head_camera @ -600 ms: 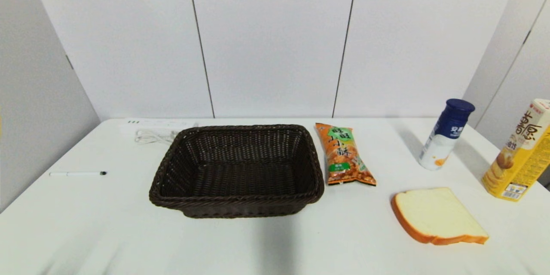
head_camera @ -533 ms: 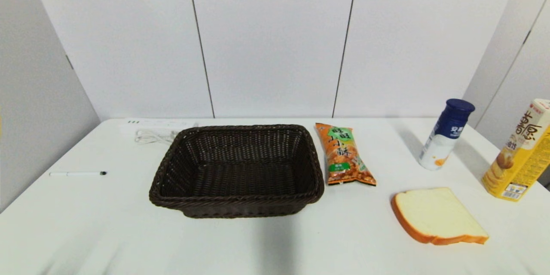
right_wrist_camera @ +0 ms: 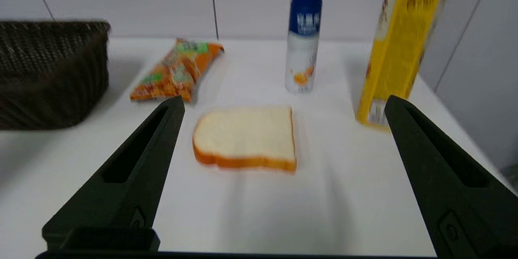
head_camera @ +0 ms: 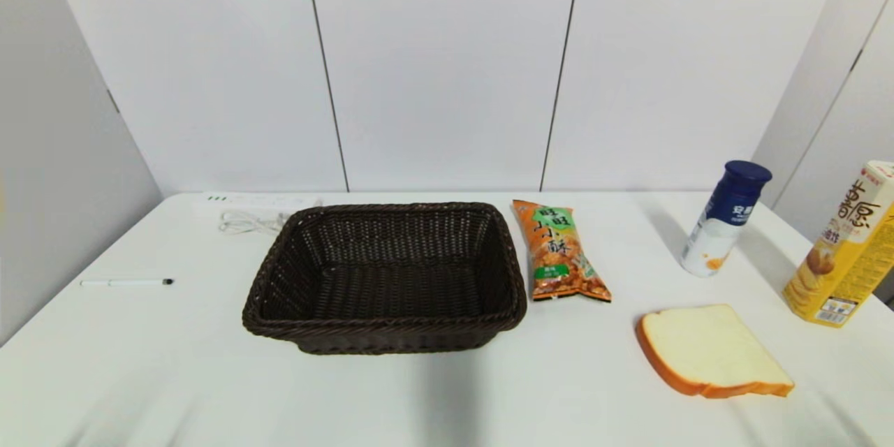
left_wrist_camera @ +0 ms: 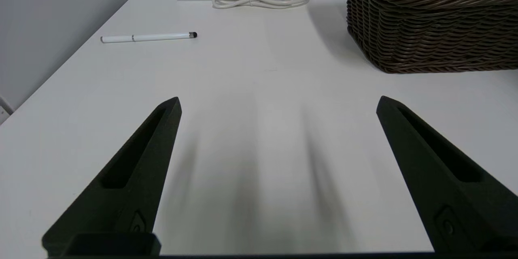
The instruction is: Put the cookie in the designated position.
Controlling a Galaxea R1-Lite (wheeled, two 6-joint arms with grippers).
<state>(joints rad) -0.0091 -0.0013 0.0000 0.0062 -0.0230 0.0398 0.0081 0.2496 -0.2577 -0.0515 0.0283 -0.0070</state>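
Observation:
The cookie (head_camera: 562,251) is an orange foil bag with a green label, lying flat on the white table just right of the basket; it also shows in the right wrist view (right_wrist_camera: 175,71). No mark on the tabletop shows the designated position. My right gripper (right_wrist_camera: 283,103) is open and empty above the table's near right part, short of the bread and well short of the cookie. My left gripper (left_wrist_camera: 279,103) is open and empty over bare table, near-left of the basket. Neither arm appears in the head view.
A dark wicker basket (head_camera: 279,251) stands mid-table. A bread slice (head_camera: 709,349), a blue-capped white bottle (head_camera: 723,227) and a tall yellow carton (head_camera: 841,251) occupy the right side. A white pen (head_camera: 126,282) and a power strip with its cord (head_camera: 251,213) lie at the left and back.

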